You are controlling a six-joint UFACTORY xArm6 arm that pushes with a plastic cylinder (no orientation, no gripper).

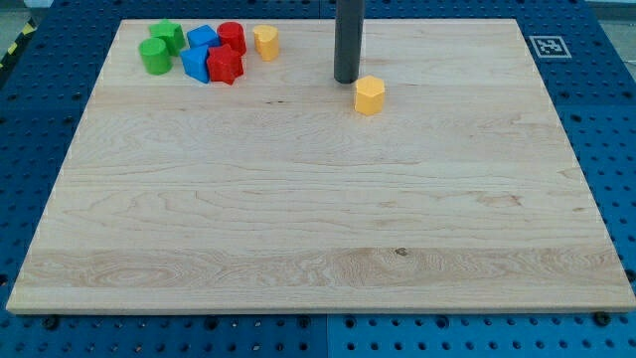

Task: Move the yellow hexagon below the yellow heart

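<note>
In the single camera view, a pale wooden board (pixel 318 229) lies on a blue perforated bench, and most small plastic blocks crowd its far left corner: two green blocks (pixel 160 47), two blue blocks (pixel 200 52), a red cylinder (pixel 233 38) and a red star-like block (pixel 225 66). At the right end of that cluster stands one yellow block (pixel 265 42), which I judge to be the yellow heart, though its shape is hard to read. The other yellow block (pixel 370 94), apparently the yellow hexagon, sits alone, well apart to the right and slightly nearer. My tip (pixel 346 81) rests just beside it on its far-left side; being a bare rod, it has nothing to spread or pinch. That placement seems poorly suited to a leftward push, so the tip probably needs to come round to the hexagon's right side first.
</note>
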